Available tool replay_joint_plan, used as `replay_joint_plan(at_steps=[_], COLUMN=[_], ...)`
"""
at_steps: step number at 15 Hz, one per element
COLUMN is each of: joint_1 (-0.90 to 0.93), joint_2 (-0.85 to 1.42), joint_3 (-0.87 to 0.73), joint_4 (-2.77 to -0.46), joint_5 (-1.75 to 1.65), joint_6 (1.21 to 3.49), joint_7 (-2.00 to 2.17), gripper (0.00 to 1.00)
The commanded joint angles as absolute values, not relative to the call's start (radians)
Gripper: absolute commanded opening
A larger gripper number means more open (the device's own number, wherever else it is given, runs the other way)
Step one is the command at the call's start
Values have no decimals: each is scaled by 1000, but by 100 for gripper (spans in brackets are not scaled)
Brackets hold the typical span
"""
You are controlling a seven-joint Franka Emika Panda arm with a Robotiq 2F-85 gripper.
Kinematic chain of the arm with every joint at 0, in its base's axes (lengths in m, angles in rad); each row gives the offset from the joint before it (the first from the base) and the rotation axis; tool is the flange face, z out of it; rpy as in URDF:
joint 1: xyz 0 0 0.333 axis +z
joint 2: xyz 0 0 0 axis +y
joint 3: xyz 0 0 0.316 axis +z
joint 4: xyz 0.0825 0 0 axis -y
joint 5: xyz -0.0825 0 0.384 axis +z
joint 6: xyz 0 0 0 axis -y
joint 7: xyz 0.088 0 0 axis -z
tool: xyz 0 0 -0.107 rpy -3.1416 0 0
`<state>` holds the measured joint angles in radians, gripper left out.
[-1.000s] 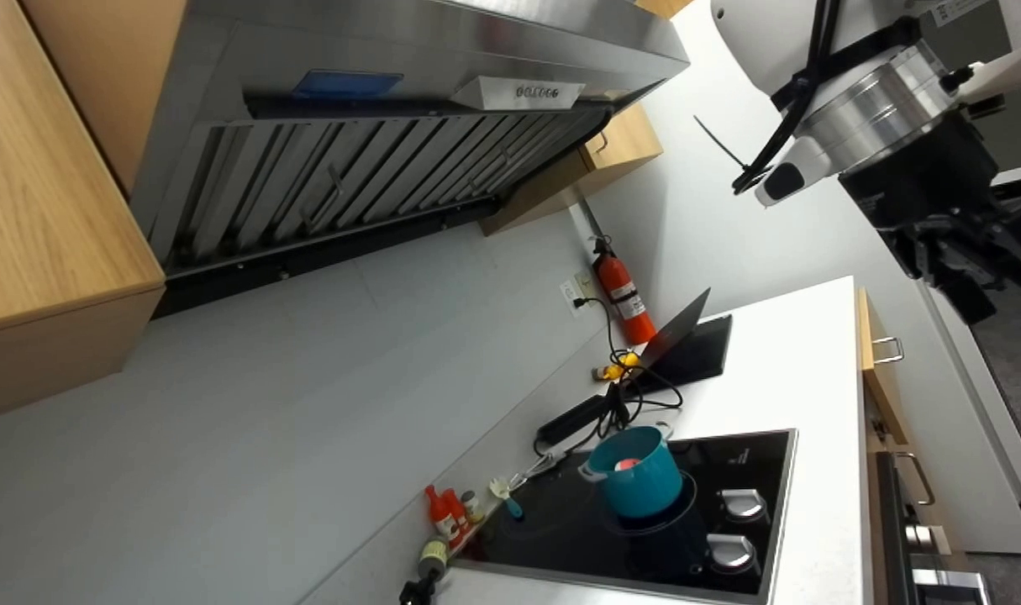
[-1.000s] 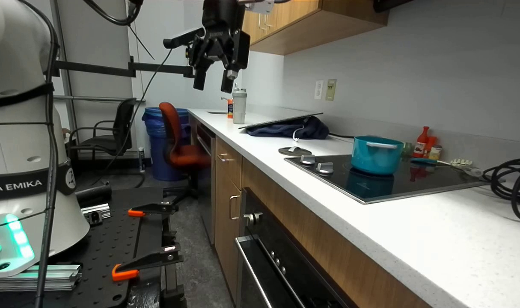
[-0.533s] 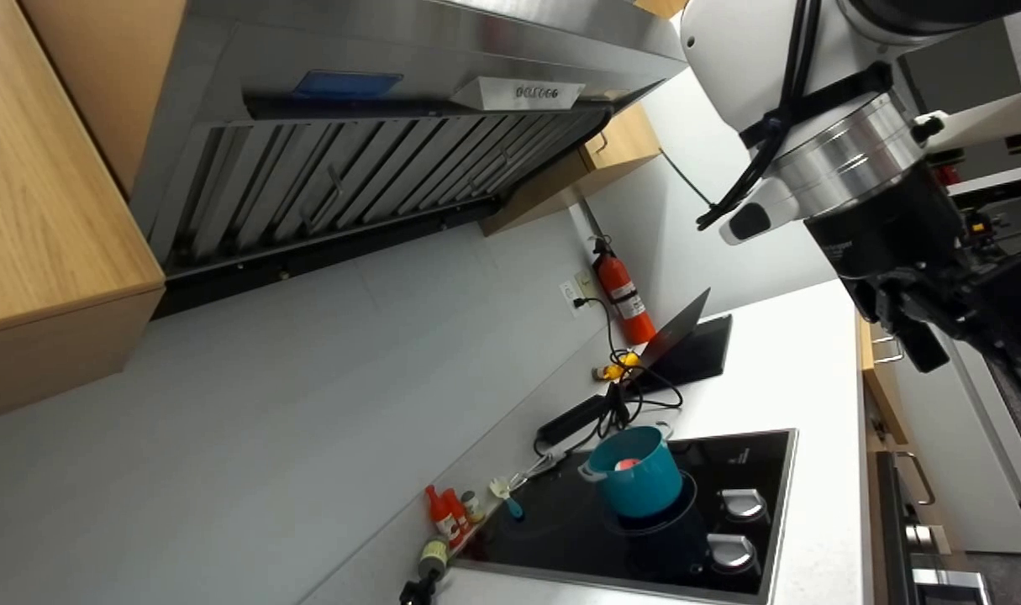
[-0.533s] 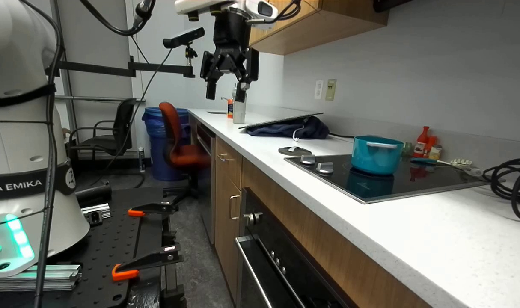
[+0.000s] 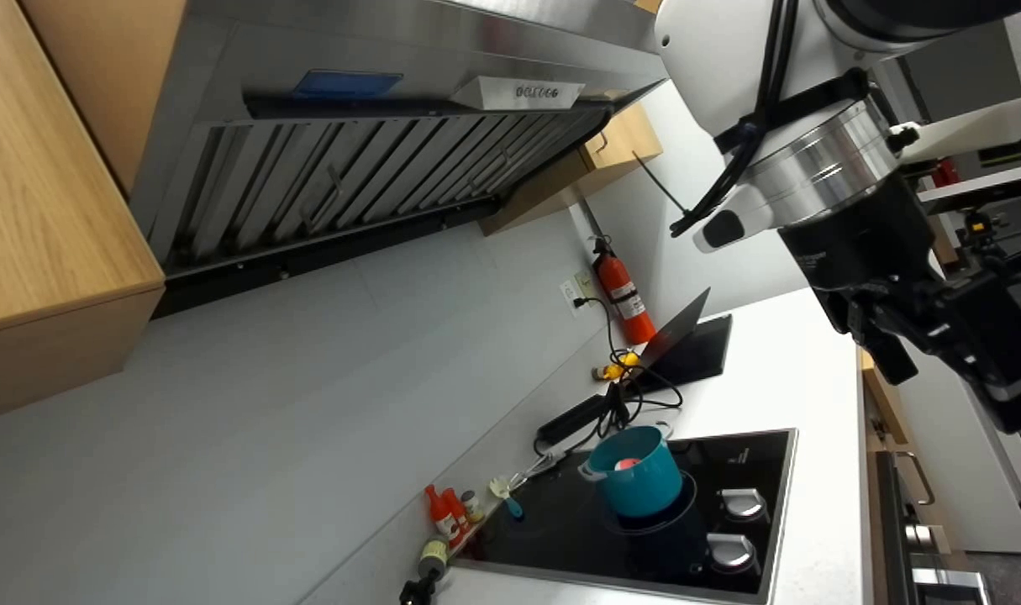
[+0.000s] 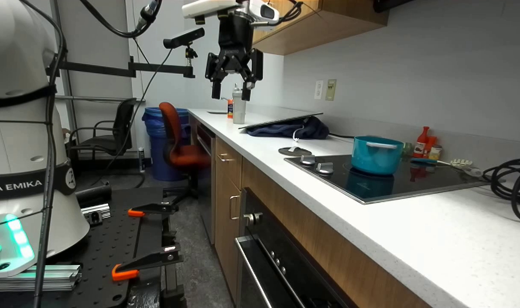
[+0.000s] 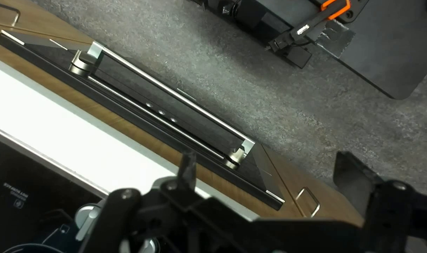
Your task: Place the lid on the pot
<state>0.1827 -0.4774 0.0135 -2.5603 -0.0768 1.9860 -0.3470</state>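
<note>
Pot [image 6: 376, 155]: Uncovered, it stands upright on the cooktop [image 6: 426, 184]; a red-and-white item [image 5: 628, 464], glimpsed inside in an exterior view, is presumably the reason for covering it.

Lid [image 6: 295, 152]: A dark disc, by my reading the lid, lies flat on the bench [image 6: 414, 239] at the pot's nine o'clock in an exterior view, just beyond the knobs [image 6: 325, 167]. Its pale top piece [image 6: 293, 149], likely a handle, faces up, which would suit a pinch from above.

Gripper [image 6: 231, 92]: Empty, it hangs in mid-air between the lid's ten and eleven o'clock, pointing down, jaws wide apart with nothing between them, spread, it seems, to straddle that piece.

Oven handle [image 7: 171, 91]: In the wrist view it crosses at the jaws' half past ten, floor [image 7: 269, 105] beyond, no lid in sight; the arm [image 5: 720, 67], I judge, is not yet lined up.

Red bottles [image 6: 421, 143]: Near the pot's half past two, by the wall [image 6: 414, 77], tucked back, I would guess, out of the arm's path.

Dark cloth [image 6: 313, 129]: Bunched under a tilted slab [image 6: 281, 120] near the lid's one o'clock, it could snag a low approach; a steep descent looks safer.
</note>
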Motion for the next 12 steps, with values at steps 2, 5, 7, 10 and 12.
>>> replay_joint_plan(at_steps=[2, 5, 7, 10, 12], joint_1=[176, 176, 175, 184, 188], joint_2=[-477, -477, -469, -436, -408], joint_3=[20, 20, 20, 25, 33], joint_4=[-2559, -2559, -2572, -2564, -2554], joint_5=[-73, -73, -75, -75, -73], joint_6=[1985, 1985, 2013, 2045, 2087], joint_7=[-350, -350, -350, -359, -359], gripper=[100, 100, 100, 100, 100])
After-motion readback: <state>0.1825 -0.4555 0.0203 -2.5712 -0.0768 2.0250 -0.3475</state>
